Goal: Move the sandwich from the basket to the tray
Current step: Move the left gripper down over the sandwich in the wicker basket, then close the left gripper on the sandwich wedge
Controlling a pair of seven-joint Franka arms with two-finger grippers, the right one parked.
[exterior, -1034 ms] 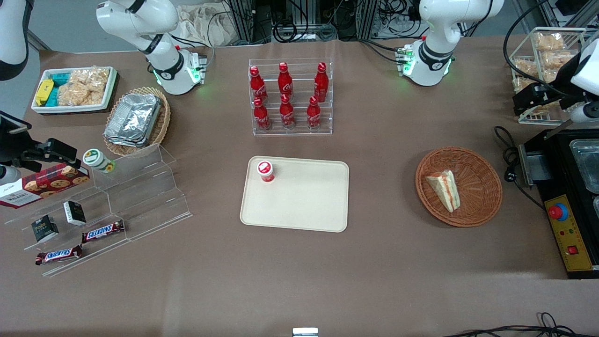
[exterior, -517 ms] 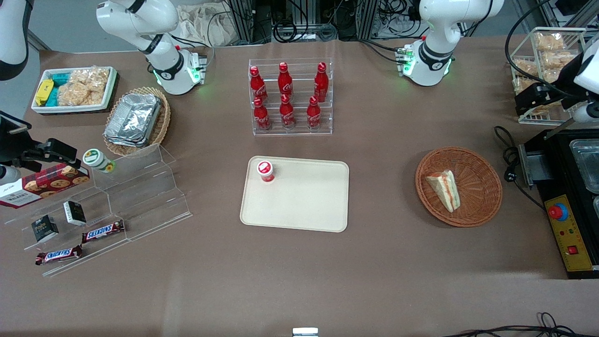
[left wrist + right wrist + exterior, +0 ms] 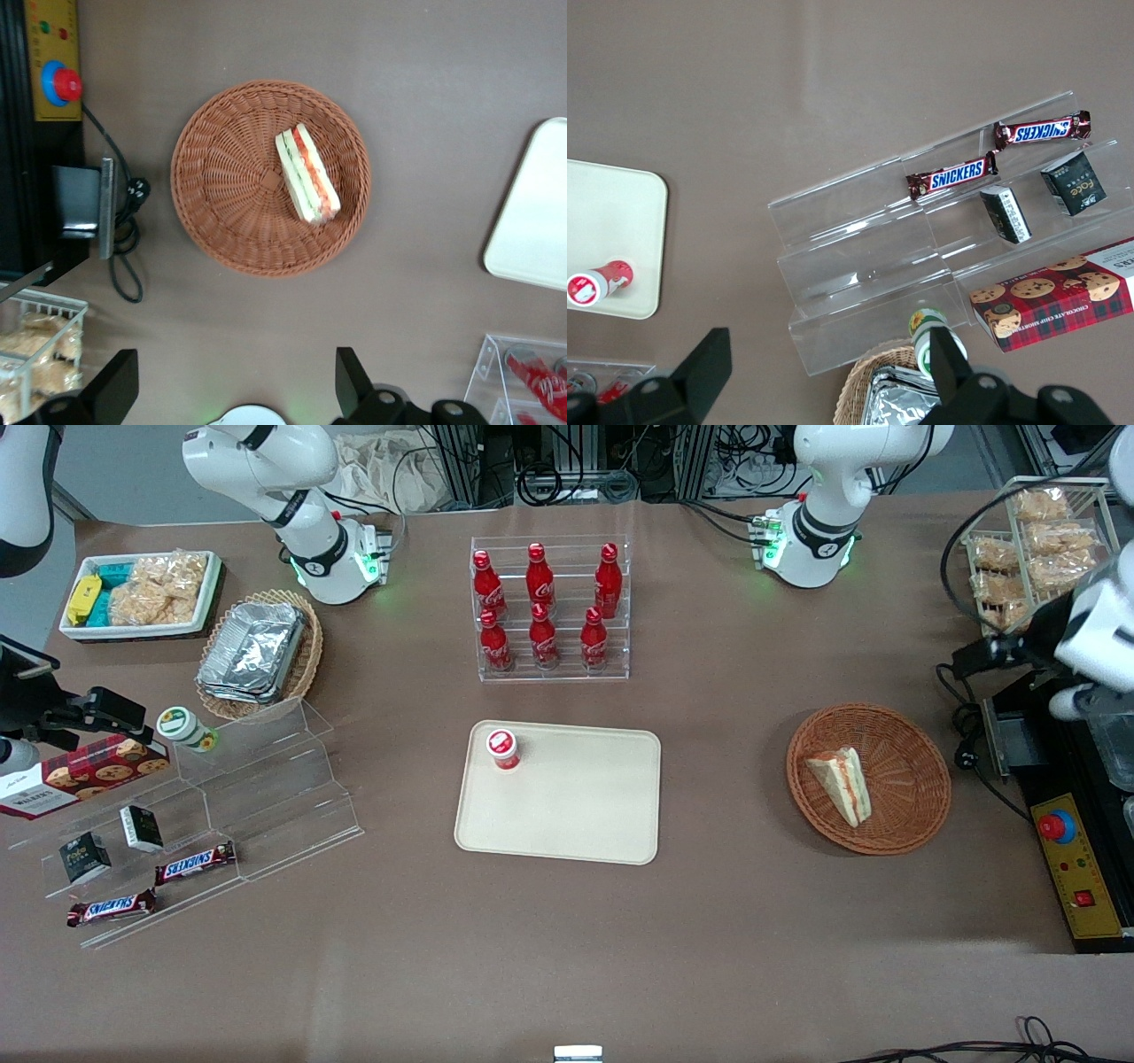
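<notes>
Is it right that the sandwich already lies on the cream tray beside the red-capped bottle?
Not quite. The front view shows the sandwich in the reddish-brown basket. The tray holds only the red-capped bottle. The pincer hangs open above the table by the basket.

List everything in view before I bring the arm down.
sandwich: 1, white with red and green filling, in basket
basket: 1, reddish-brown, toward the working arm's end
tray: 1, cream, mid-table
red-capped bottle: 1, on tray
cola bottles: 6, red, in clear rack
Snickers bars: 2, brown, on clear stand
foil trays: silver, in light basket
gripper: open, above the table beside the basket
</notes>
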